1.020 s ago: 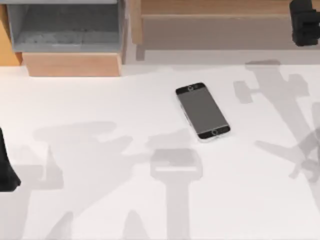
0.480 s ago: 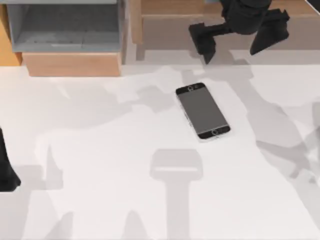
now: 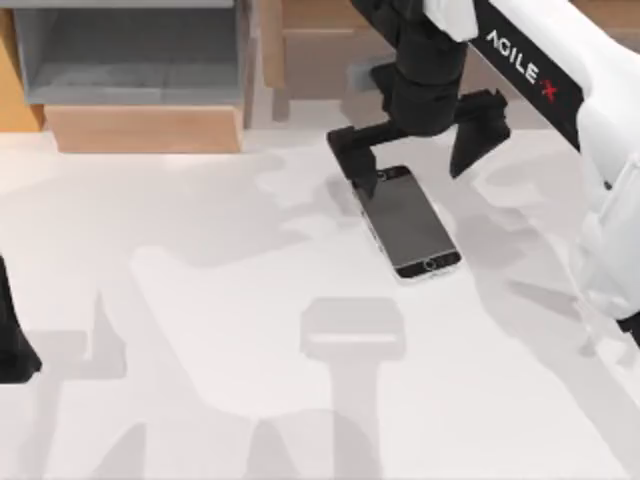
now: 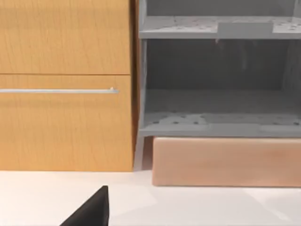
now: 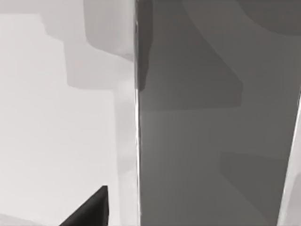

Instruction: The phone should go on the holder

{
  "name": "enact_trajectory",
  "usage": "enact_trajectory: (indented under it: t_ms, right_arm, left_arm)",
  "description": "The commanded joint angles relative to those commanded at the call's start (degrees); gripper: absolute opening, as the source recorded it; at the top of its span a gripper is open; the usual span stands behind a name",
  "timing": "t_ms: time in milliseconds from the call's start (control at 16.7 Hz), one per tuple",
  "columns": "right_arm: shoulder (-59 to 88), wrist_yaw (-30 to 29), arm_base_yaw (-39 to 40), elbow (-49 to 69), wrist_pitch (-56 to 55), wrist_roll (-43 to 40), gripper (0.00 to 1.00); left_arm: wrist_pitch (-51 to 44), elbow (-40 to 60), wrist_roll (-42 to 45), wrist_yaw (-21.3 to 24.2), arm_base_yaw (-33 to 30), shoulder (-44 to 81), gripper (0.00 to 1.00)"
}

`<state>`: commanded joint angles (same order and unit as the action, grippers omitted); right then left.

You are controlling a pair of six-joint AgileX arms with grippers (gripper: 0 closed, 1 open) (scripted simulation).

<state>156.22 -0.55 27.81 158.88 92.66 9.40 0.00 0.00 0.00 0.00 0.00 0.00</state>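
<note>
The phone [image 3: 405, 222] lies flat near the middle of the worktop [image 3: 200, 330], set at a slant. The right tool [image 3: 412, 160] hangs over the phone's far end, fingers spread to either side. The left arm [image 3: 12, 335] sits at the worktop's left edge, and a shelf unit [image 3: 130, 60] stands at the back left.

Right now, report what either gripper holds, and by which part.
Nothing is held. The right gripper hangs open over the far end of the phone, which lies flat on the table. The left gripper sits parked at the left edge.

A grey open shelf unit [image 3: 130, 50] on a pale wooden base [image 3: 143, 128] stands beside an orange cabinet [image 4: 66, 84] behind the white table [image 3: 200, 330].
</note>
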Motion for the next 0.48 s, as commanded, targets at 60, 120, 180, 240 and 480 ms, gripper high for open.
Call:
enact_trajectory:
  t_ms: [60,120,180,240,480]
  right_arm:
    - [0.00,0.00,0.00,0.00,0.00,0.00,1.00]
    - [0.00,0.00,0.00,0.00,0.00,0.00,1.00]
    - [0.00,0.00,0.00,0.00,0.00,0.00,1.00]
    - [0.00,0.00,0.00,0.00,0.00,0.00,1.00]
    - [-0.41,0.01,-0.18,-2.40,-2.28,-0.13,1.00]
  left_arm:
    - [0.00,0.00,0.00,0.00,0.00,0.00,1.00]
    - [0.00,0.00,0.00,0.00,0.00,0.00,1.00]
    - [0.00,0.00,0.00,0.00,0.00,0.00,1.00]
    - [0.00,0.00,0.00,0.00,0.00,0.00,1.00]
    - [0.00,0.00,0.00,0.00,0.00,0.00,1.00]
